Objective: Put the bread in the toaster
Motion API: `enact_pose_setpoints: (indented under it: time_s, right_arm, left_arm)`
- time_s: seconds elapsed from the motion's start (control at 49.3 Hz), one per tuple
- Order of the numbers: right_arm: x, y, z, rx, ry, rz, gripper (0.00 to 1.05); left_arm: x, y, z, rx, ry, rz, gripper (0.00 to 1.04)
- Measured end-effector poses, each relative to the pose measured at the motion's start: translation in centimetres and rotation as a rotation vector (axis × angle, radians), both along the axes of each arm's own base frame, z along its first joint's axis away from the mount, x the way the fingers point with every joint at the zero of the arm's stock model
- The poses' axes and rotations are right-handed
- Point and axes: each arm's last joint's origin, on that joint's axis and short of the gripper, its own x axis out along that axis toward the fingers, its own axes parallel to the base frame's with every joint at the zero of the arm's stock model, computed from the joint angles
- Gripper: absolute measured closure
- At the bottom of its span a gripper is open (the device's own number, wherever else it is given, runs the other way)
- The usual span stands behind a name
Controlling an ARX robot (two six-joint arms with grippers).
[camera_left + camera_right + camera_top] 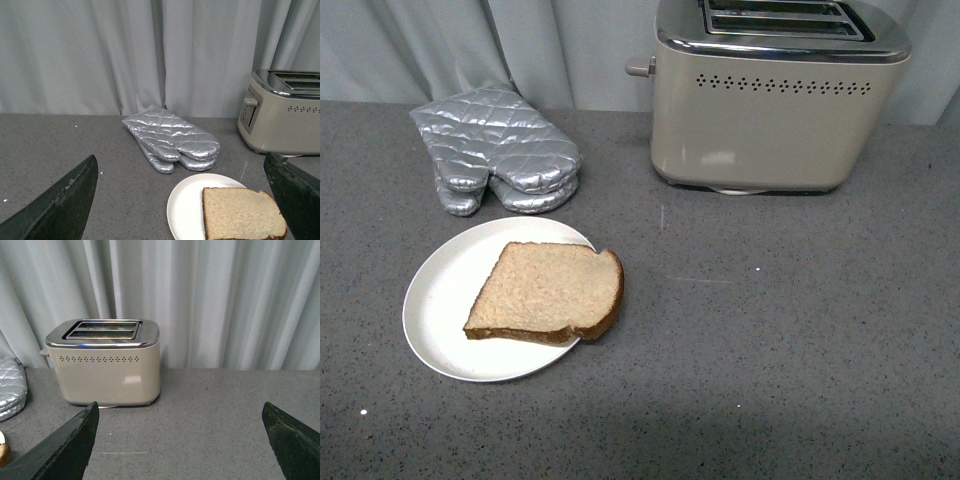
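The bread (548, 291) is one light-brown slice with a darker crust, lying flat on a white plate (440, 300) at the front left. The beige toaster (775, 100) with a chrome top and two empty slots stands at the back right, knob on its left side. Neither arm shows in the front view. My left gripper (185, 202) is open and empty, held back from the plate, with the bread (242, 215) between its fingers in view. My right gripper (182, 440) is open and empty over bare counter, with the toaster (107, 362) ahead of it.
A pair of silver quilted oven mitts (495, 150) lies at the back left, behind the plate; they also show in the left wrist view (172, 140). A grey curtain (520, 40) hangs along the back of the grey speckled counter (770, 330).
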Motion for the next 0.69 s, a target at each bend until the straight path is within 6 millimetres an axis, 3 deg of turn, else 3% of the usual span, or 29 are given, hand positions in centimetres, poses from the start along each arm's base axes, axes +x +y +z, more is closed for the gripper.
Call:
enact_pose_setpoints:
  time_s: [0.284,0.345,0.386,0.447,0.69]
  right_arm:
    - [0.0,0.0,0.0,0.0,0.0,0.0,0.1]
    - [0.0,0.0,0.0,0.0,0.0,0.0,0.1]
    - [0.0,0.0,0.0,0.0,0.0,-0.002,0.1]
    - [0.0,0.0,0.0,0.0,-0.002,-0.001,0.1]
    - [0.0,0.0,0.0,0.0,-0.002,-0.001,0.1]
  left_arm:
    - [0.0,0.0,0.0,0.0,0.002,0.007,0.07]
    - [0.1,0.0,-0.3,-0.066,0.136,0.123,0.07]
    - [0.7,0.0,-0.7,-0.129,0.238,0.232,0.07]
    - [1.4,-0.1,-1.1,-0.168,0.282,0.252,0.07]
    - [7.1,0.0,-1.1,-0.244,0.376,0.201,0.07]
